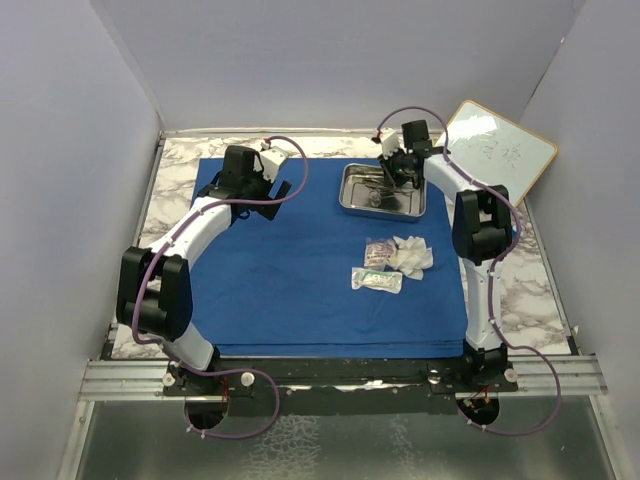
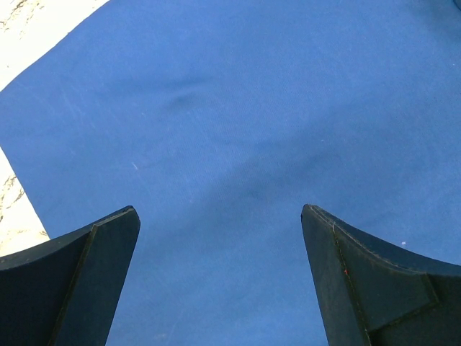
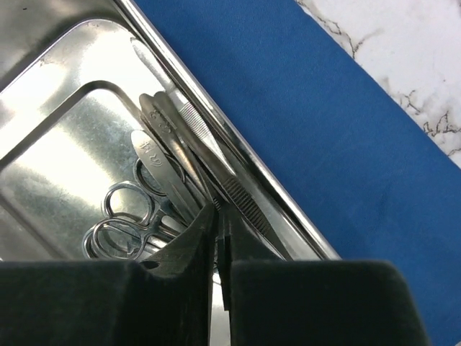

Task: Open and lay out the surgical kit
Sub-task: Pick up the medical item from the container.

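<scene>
Since the cloth wrap is spread flat with gauze and packets laid out mid-cloth, roughly half looks done; scissors and tweezers sit in the tray at its far right corner. Right gripper is pinched nearly closed at the tweezers, grip unconfirmed. Left gripper gapes wide over bare cloth.

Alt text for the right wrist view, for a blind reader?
The right pincer, jaws nearly together, sits among tweezers and scissors in a steel tray; whether it grips one is unclear. The tray rests on blue cloth, with marble table beyond.
</scene>
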Action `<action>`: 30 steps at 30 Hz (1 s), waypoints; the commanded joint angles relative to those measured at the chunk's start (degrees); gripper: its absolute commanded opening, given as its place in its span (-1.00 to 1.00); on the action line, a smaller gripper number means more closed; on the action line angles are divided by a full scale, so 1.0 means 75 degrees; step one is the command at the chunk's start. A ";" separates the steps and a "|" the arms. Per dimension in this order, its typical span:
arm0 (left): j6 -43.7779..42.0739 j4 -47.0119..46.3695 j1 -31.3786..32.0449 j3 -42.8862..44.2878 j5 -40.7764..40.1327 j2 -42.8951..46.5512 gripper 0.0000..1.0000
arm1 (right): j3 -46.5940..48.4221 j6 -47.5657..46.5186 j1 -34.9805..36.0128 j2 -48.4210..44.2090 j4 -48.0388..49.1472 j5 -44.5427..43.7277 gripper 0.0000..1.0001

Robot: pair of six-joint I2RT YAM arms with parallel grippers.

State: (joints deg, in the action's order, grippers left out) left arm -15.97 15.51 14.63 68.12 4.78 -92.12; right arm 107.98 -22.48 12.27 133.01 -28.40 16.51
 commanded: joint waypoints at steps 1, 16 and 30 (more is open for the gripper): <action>0.0050 0.0048 0.0010 0.0165 0.0210 0.0125 0.98 | 0.0302 0.0103 -0.0031 0.0091 -0.0460 0.0359 -0.96; 0.0061 0.0049 0.0016 0.0093 0.0242 0.0288 0.98 | 0.0520 -0.0404 -0.0031 -0.0546 -0.1150 0.1218 -0.98; 0.0012 -0.0140 0.0007 -0.0071 0.0519 0.0400 0.98 | 0.0195 -0.1070 -0.0031 -0.1155 -0.1642 0.2587 -0.98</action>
State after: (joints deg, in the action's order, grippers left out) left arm -15.92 15.51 14.63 68.12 5.76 -91.92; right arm 110.26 -27.81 12.27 128.49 -38.61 29.69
